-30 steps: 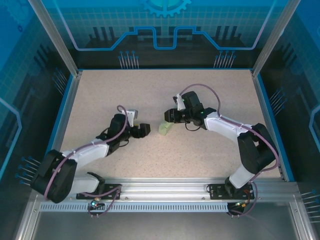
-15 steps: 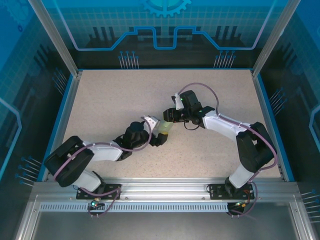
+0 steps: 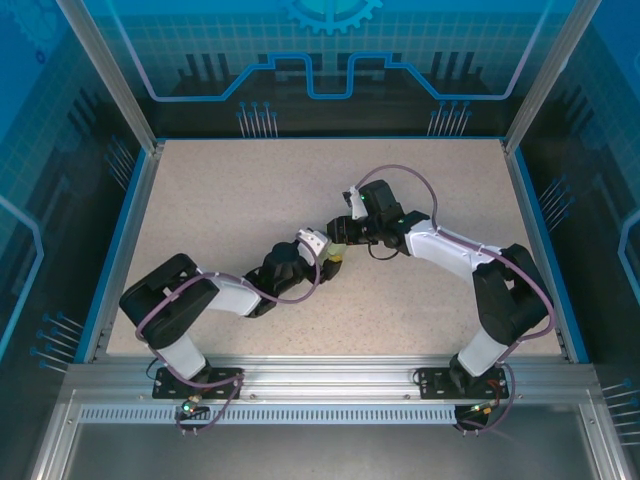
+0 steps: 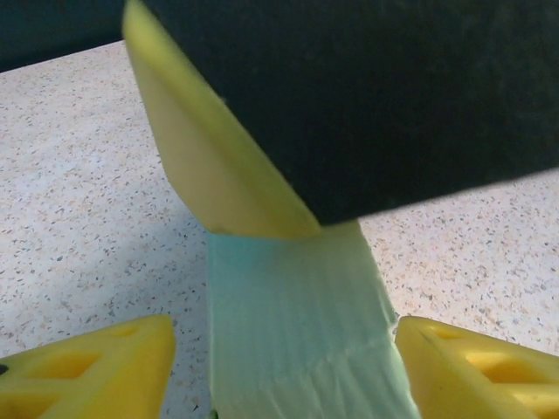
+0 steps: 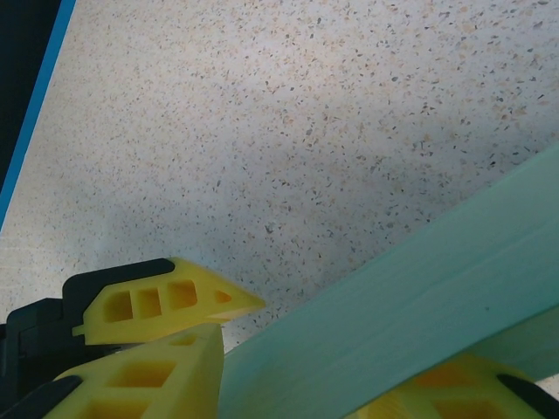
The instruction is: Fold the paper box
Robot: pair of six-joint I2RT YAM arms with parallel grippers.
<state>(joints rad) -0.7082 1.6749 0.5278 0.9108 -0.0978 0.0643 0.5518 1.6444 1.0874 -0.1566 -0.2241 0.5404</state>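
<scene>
**Box caught between two sets of jaws at mid-tabletop**

Tabletop [image 3: 200, 200] first: speckled beige, with both arms reaching in to meet about midway between its left and right edges, a little toward the near edge. The right arm [image 3: 450, 250] comes in from the right side, and the left arm [image 3: 230, 295] stretches low across from the near-left corner.

The right jaws are pinching the paper box [image 4: 297, 340]. The right wrist view shows mint card running between their fingers, and the left wrist view shows one yellow finger [image 4: 210, 175] lying against the box's far end.

The left jaws are spread, with a finger [image 4: 96, 371] on each side of the box. A sliver of tabletop shows on the left side, and the other side is almost touching.

From the left wrist, the box's long axis runs straight away between those fingers toward the right jaws. The left jaws therefore sit square across the near end and, in my judgement, need only close to take it.
</scene>
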